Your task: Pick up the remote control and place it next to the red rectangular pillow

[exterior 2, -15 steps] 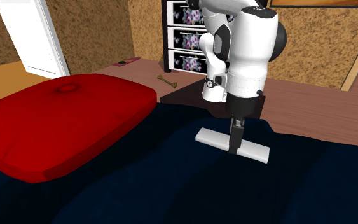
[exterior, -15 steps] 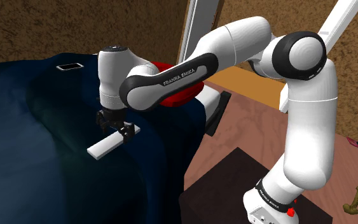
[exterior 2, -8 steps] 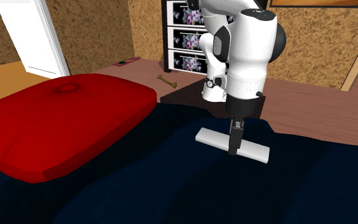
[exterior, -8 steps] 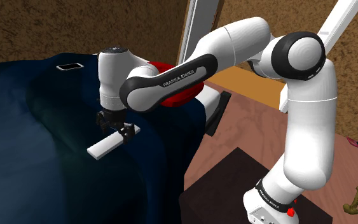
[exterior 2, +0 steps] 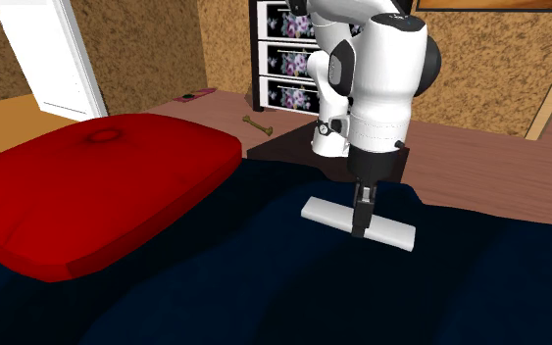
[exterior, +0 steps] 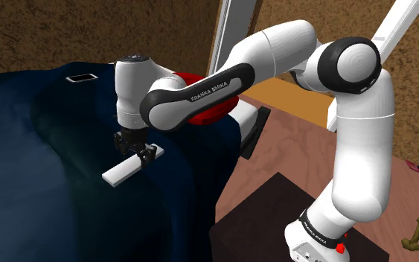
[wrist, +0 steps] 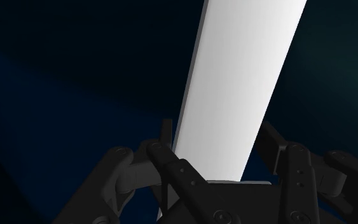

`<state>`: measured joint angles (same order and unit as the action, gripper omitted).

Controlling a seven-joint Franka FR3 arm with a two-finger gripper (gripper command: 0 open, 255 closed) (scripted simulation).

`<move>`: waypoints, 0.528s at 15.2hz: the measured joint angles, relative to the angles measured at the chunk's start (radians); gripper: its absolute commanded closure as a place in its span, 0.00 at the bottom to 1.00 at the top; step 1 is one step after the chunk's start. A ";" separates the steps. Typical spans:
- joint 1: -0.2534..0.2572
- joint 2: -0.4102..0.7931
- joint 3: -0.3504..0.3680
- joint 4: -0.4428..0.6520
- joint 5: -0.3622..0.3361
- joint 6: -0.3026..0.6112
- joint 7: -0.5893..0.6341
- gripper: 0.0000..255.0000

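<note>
White remote control (wrist: 241,83) clasped by the gripper (exterior: 136,155) — hand pointing straight down. Elbow bent over navy fabric (exterior: 21,164).

The white remote (wrist: 241,83) runs as a long flat slab away from the gripper (wrist: 217,137), slanting a little as it goes; its face is plain, with no buttons drawn on it; its middle sits between the two black fingers (wrist: 276,153), one against each long edge, so the slab is clasped across its width; beneath it lies a dark blue cover (wrist: 75,76), smooth, with faint lighter shading off to one side; the gripper's black linkages and round screw heads crowd the foreground.
</note>
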<state>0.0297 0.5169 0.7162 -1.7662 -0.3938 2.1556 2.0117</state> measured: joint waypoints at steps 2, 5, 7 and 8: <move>0.000 0.000 0.000 0.000 0.000 0.000 0.000 1.00; -0.005 -0.015 0.008 0.008 0.012 -0.021 -0.008 1.00; -0.008 -0.026 0.015 0.020 0.023 -0.042 -0.013 1.00; -0.011 -0.032 0.019 0.025 0.028 -0.051 -0.017 1.00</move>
<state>0.0191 0.4848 0.7348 -1.7414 -0.3660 2.1042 1.9949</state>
